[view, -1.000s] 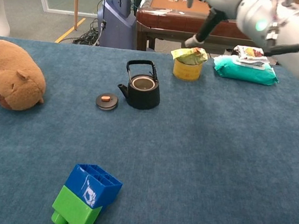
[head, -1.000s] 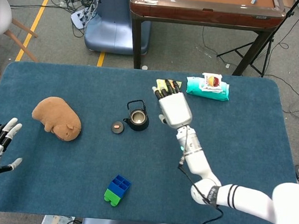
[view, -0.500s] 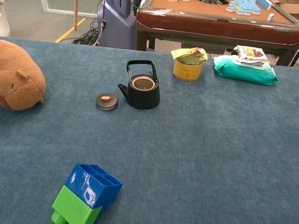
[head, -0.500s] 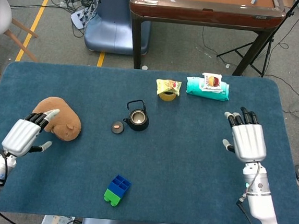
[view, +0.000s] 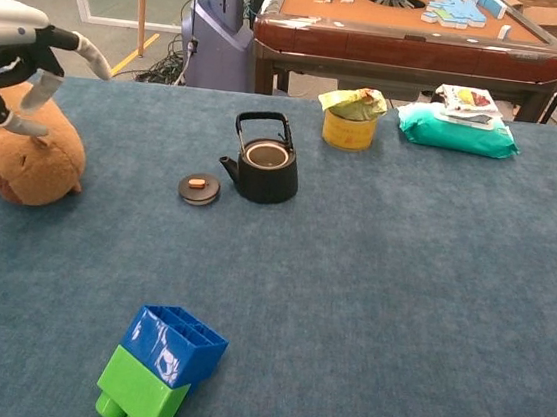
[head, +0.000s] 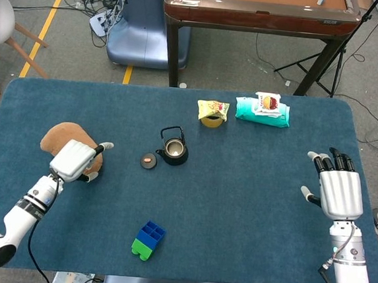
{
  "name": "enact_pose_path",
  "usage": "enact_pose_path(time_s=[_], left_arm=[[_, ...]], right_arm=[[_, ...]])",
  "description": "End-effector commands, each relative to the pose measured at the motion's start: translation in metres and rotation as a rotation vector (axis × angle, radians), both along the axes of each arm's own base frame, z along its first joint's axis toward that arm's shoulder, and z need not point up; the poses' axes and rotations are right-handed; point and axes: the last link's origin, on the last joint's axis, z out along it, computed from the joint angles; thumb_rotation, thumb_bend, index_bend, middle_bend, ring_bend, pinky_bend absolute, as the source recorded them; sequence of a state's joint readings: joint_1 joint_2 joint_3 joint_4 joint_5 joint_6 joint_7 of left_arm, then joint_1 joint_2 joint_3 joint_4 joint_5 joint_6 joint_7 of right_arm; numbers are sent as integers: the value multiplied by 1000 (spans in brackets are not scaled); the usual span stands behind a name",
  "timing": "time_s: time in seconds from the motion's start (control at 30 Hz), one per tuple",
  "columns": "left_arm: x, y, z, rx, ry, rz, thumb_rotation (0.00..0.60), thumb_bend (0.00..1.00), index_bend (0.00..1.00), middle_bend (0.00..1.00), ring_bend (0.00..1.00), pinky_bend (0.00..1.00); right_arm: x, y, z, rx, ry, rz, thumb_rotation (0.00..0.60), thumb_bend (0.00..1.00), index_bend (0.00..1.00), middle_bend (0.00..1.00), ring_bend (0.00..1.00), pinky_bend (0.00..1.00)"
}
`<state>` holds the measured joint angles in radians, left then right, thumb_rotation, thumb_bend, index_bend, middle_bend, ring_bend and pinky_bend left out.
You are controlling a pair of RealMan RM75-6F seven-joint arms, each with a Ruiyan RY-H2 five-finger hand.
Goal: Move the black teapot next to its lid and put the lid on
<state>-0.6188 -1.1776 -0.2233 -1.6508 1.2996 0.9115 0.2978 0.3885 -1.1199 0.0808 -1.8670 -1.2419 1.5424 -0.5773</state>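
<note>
The black teapot stands upright and uncovered near the middle of the blue table, handle raised. Its round black lid with an orange knob lies flat on the cloth just left of the pot, a small gap between them. My left hand hovers over the brown plush toy, far left of the lid, fingers apart and holding nothing. My right hand is raised near the table's right edge, fingers spread and empty, far from the pot. It does not show in the chest view.
A yellow cup with a snack bag and a teal wipes pack sit at the back. A blue-and-green block lies near the front. A wooden table stands behind.
My right hand has left its spot beside the teapot and swung out to the right edge. My left hand has come in from the front left to above the plush toy. Teapot and lid are unmoved.
</note>
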Motion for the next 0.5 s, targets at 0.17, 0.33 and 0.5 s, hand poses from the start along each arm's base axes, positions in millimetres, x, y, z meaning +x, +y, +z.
enact_pose_path(time_s=[0.17,0.33,0.5], left_arm=[[31,32,-37,-60,59,63,308,149,220,830,890,993],[47,45,-54,-63,79,87,571,148,219,848,905,997],[61,53,-69,-61,97,89,600,149,205,851,906,997]], right_arm=[[-4,1,-2,12,-17,-9,600,89,293,355,179,216],[-8,2,-2,10,-19,-16,600,90,293,355,180,216],[-10,2,0,3,-24,-22,600,89,293,355,180,216]])
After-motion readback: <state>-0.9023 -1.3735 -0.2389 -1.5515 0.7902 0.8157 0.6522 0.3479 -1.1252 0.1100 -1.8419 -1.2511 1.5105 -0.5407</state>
